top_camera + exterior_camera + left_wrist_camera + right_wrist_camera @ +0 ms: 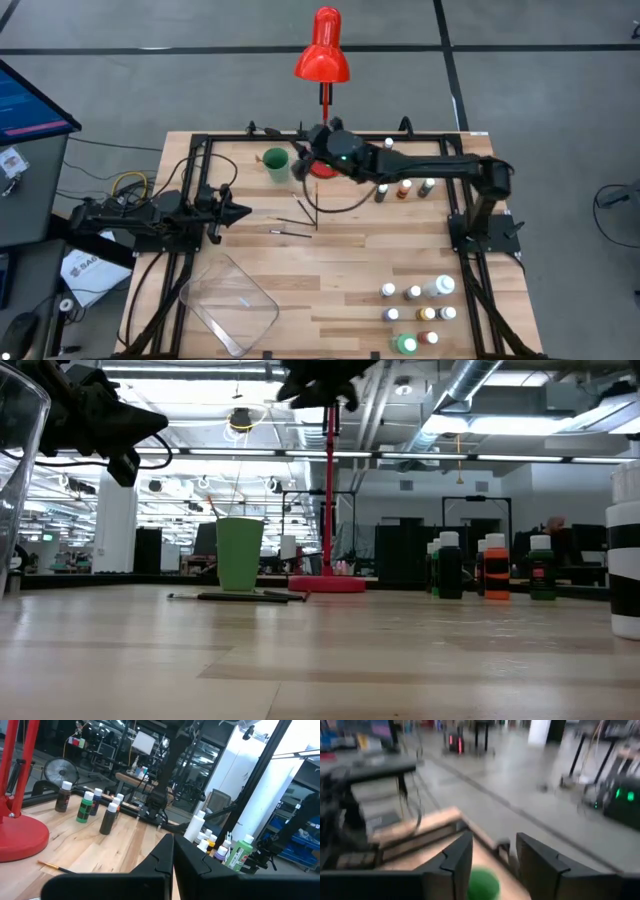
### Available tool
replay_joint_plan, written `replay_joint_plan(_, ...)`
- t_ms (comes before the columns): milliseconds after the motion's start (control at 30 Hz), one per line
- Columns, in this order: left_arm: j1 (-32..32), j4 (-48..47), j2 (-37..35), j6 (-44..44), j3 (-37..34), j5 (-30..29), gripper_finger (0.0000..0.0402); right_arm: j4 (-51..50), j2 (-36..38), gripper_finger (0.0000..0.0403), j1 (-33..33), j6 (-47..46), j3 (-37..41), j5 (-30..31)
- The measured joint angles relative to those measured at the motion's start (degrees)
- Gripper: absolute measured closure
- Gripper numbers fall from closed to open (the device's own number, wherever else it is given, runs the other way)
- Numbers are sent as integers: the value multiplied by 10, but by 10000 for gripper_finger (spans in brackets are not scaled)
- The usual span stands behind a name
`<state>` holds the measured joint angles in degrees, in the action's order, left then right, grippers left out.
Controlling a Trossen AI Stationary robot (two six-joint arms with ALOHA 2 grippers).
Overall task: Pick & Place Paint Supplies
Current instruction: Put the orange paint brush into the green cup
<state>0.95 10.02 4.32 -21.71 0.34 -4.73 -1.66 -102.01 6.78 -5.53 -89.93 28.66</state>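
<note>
Green cup [276, 163]: stands upright on the wooden table [330, 270] near the far edge, beside the red lamp [322, 48]; in the low view a thin stick, likely a brush, leans out of it.
Right gripper [303, 150]: hangs raised to the right of the cup, reached across from the right side; its wrist view shows the two fingers apart with the cup's round green top below the gap and nothing between them.
Left gripper [243, 211]: waits raised at the left side, fingers pressed together, empty.
Brushes [295, 222]: thin dark ones lie flat on the boards just in front of the cup.
Paint bottles [405, 188]: one small cluster near the right arm's base, a second group with the larger green bottle [406, 345] at the near right corner.
Clear tray [228, 302]: near left corner, apart from everything else.
Risk, cup: a descent slightly off centre could clip the rim and tip the light cup over.
Risk, lamp: the arm works close to the lamp's stem; a sideways swing might knock it.
Risk, brushes: thin and flat, they may slip from the fingers.
Writing: none I can read; bottle labels are too small.
</note>
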Motion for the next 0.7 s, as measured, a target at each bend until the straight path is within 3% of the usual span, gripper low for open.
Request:
replay_joint_plan(167,0,1,0,0,0,0,401,-207,40,237,-25,-211,0,31)
replay_joint_plan(367,0,4,0,0,0,-2,401,-350,-6,238,-33,-410,1,32)
replay_joint_plan(700,0,5,0,0,0,-2,401,-359,-138,183,-15,-467,1,-2)
